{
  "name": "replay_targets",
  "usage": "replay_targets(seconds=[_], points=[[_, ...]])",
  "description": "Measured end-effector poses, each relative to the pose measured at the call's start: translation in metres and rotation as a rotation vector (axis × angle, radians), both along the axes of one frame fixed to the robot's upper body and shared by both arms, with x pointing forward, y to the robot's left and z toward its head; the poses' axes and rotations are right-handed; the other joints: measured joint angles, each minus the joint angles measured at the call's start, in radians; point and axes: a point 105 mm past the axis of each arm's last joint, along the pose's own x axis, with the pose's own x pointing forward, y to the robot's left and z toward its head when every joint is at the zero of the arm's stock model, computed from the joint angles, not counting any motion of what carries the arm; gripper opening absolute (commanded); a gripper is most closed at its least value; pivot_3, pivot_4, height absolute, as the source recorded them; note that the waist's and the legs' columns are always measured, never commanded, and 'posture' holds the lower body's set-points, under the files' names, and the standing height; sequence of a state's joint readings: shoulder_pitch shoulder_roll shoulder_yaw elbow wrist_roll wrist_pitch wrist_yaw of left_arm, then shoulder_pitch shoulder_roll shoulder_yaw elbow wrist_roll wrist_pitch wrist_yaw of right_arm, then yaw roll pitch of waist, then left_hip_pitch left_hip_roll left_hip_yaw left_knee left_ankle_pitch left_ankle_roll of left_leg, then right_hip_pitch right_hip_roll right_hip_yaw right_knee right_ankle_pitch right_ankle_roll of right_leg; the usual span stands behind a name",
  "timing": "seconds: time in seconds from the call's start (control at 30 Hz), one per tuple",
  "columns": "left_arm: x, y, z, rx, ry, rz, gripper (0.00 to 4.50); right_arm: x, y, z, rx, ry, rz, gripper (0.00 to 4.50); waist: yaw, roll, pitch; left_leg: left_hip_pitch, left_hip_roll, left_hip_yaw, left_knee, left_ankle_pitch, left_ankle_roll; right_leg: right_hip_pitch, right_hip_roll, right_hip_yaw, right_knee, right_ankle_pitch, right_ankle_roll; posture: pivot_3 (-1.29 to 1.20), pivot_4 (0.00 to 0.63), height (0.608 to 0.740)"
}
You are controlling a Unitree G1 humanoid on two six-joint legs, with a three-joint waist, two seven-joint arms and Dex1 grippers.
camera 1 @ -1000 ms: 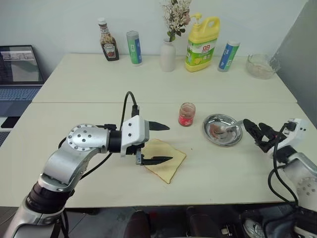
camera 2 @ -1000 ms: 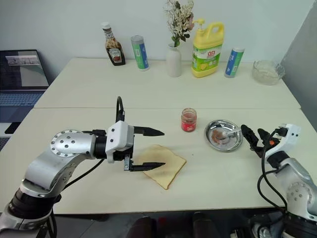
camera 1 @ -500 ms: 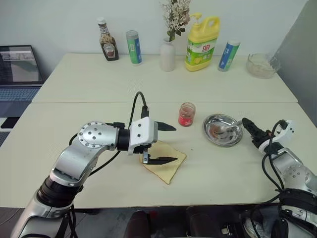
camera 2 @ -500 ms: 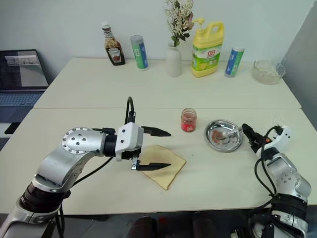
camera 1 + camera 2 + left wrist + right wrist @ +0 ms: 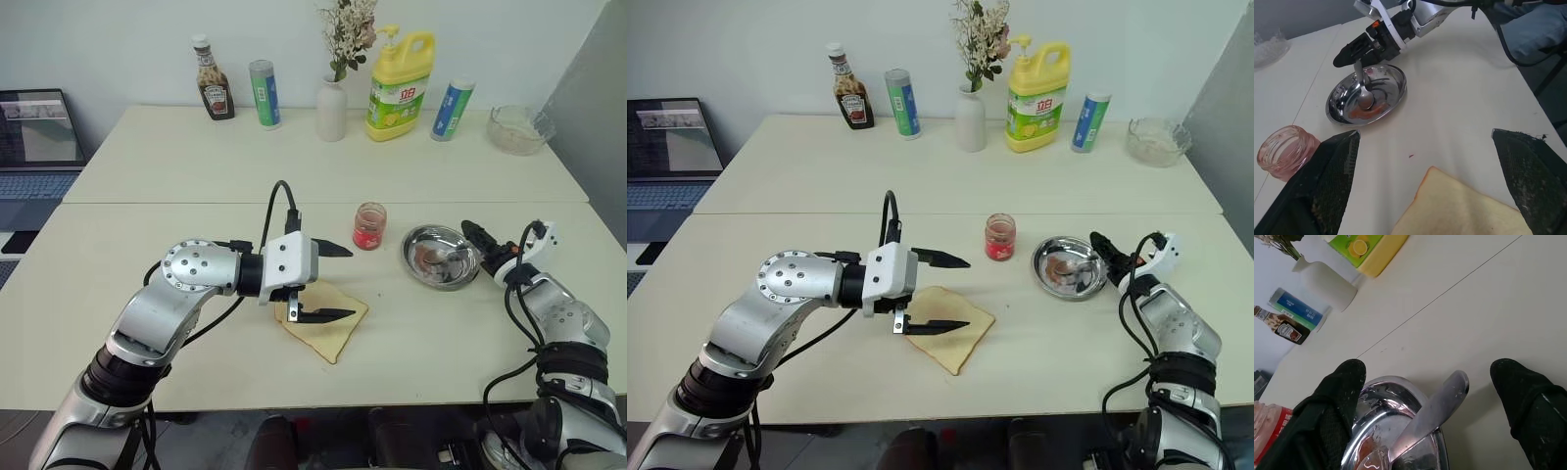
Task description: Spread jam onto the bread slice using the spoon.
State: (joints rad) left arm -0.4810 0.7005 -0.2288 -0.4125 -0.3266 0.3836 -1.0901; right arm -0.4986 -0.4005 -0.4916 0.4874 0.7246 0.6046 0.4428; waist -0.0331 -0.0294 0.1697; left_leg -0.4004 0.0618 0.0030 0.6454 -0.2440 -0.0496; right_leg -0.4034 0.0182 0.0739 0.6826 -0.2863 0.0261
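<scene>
The spoon (image 5: 1427,413) lies dead ahead of the right gripper (image 5: 1427,382) — handle end between its wide-spread fingers, long axis running away into the steel dish (image 5: 441,257). Nothing is gripped yet. The left gripper (image 5: 326,281) — also wide, empty — hovers well apart, over the bread slice (image 5: 328,321).

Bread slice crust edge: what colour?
Orange-brown rim on the bread slice, pale yellow inside; left wrist view shows it best.

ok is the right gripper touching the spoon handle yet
Apart. In the right wrist view the spoon handle lies between the right gripper's open fingers, with the steel dish to its left and bare table to its right.
</scene>
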Motion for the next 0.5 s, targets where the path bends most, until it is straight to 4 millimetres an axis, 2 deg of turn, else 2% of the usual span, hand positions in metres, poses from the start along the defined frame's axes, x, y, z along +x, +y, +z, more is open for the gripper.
replay_targets(seconds=[0.13, 0.3, 0.33, 0.4, 0.5], points=[[0.001, 0.000, 0.000, 0.007, -0.010, 0.006, 4.50, -0.001, 0.001, -0.006, 0.014, 0.011, 0.008, 2.07, 0.000, 0.000, 0.000, 0.000, 0.000, 0.000, 0.000, 0.000, 0.000, 0.000, 0.000, 0.000, 0.000, 0.000, 0.000, 0.00, 0.150, 0.740], [0.001, 0.001, -0.001, 0.009, -0.018, 0.008, 4.50, 0.003, 0.003, 0.005, 0.019, -0.031, 0.023, 0.31, 0.000, 0.000, 0.000, 0.000, 0.000, 0.000, 0.000, 0.000, 0.000, 0.000, 0.000, 0.000, 0.000, 0.000, 0.000, 0.00, 0.150, 0.740], [0.001, 0.000, -0.001, 0.009, -0.020, 0.007, 4.50, 0.004, 0.004, 0.012, 0.039, -0.066, 0.035, 0.01, 0.000, 0.000, 0.000, 0.000, 0.000, 0.000, 0.000, 0.000, 0.000, 0.000, 0.000, 0.000, 0.000, 0.000, 0.000, 0.00, 0.150, 0.740], [0.001, 0.000, -0.001, 0.007, -0.025, 0.006, 4.50, 0.007, 0.005, 0.023, 0.032, -0.100, 0.036, 0.01, 0.001, 0.001, -0.001, 0.001, 0.000, -0.001, 0.000, 0.000, 0.000, 0.001, 0.000, -0.001, 0.000, 0.000, 0.000, 0.00, 0.150, 0.740], [0.004, 0.002, -0.004, 0.010, -0.017, 0.019, 4.50, 0.005, 0.000, 0.022, 0.032, -0.100, 0.020, 0.01, 0.004, 0.001, -0.001, 0.001, 0.000, -0.001, 0.000, 0.000, 0.000, 0.001, 0.000, -0.001, 0.000, 0.000, 0.000, 0.00, 0.150, 0.740]])
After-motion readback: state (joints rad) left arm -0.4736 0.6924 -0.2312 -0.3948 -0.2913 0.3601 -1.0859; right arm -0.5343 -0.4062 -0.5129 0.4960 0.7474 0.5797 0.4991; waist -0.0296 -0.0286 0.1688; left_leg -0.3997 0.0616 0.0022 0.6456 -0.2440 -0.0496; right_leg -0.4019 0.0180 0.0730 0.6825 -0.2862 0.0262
